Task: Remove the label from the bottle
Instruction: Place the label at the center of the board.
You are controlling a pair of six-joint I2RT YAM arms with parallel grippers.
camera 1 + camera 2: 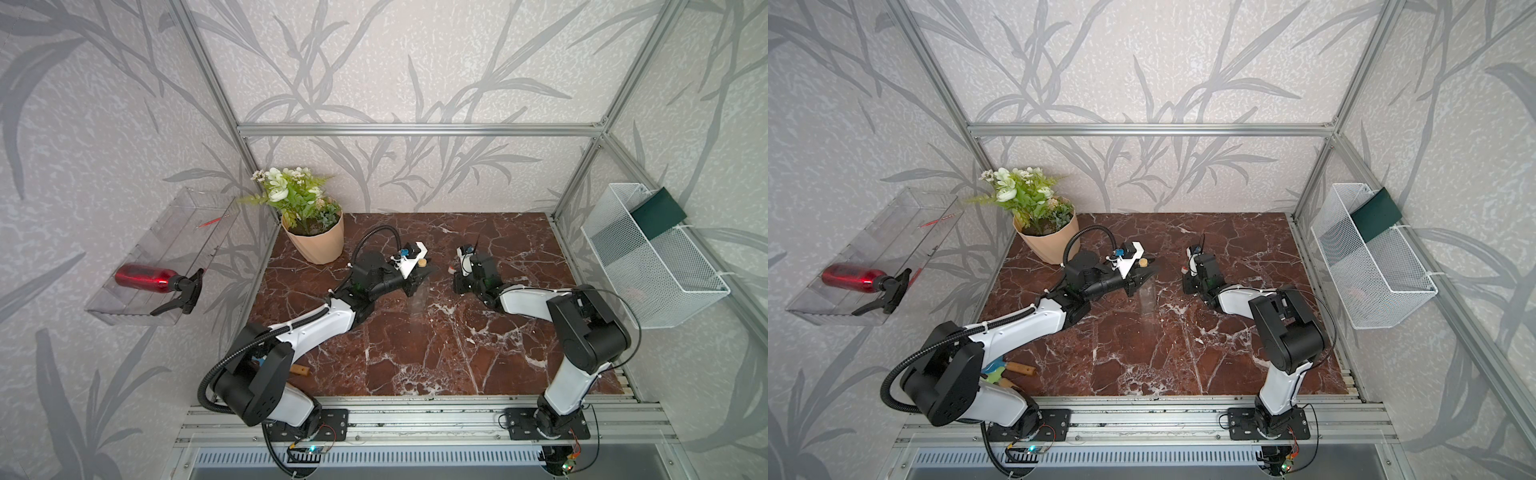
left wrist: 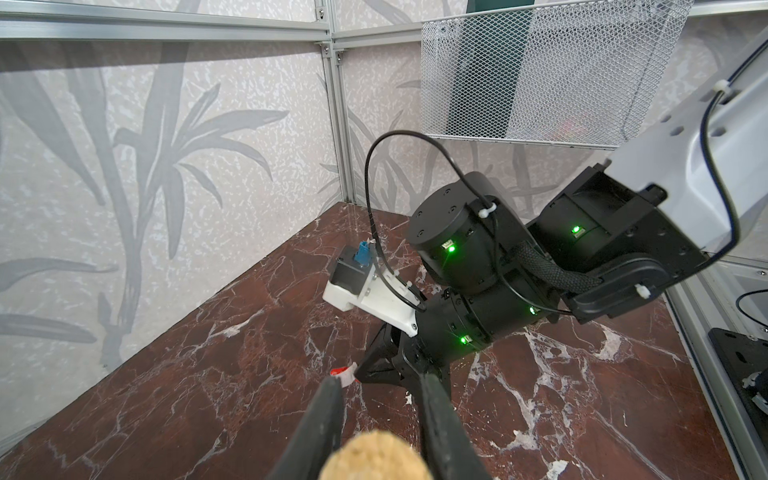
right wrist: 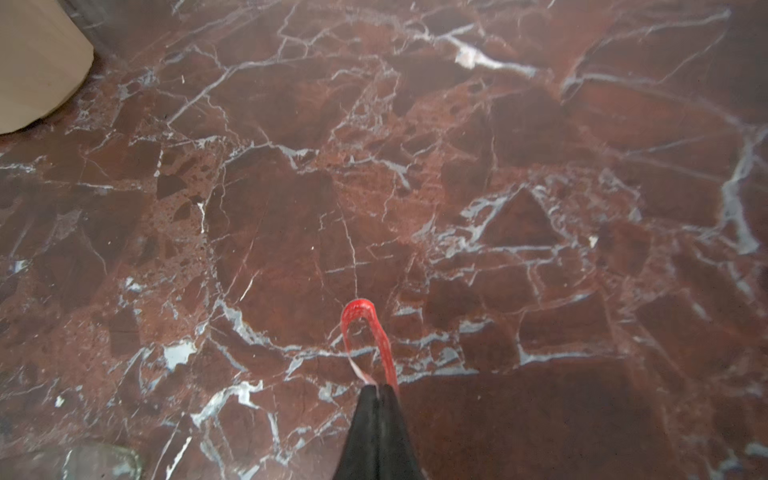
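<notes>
Both pairs of fingers are closed: the right fingers (image 3: 374,428) are pinched tight on the ends of the label (image 3: 385,349), a thin red-and-white strip that curls out from their tips in a loop just above the bench (image 1: 415,365). The left fingers (image 2: 324,415) are clamped on the neck of the bottle (image 1: 417,298), one on each side just under the cork (image 2: 374,457). The clear body hangs or stands below them, but whether its base rests on the bench cannot be told. In both top views the strip sits clear of the glass, with open marble between the two arms, so the peel looks finished and the step in hand is getting rid of the scrap. The next move probably calls for carrying the label somewhere away from the bottle and parting the right fingers. Since its sticky side may cling to a pad, a wipe or press against the bench could be needed to shed it. The left fingers need only keep the bottle upright until it can be set down and let go.
</notes>
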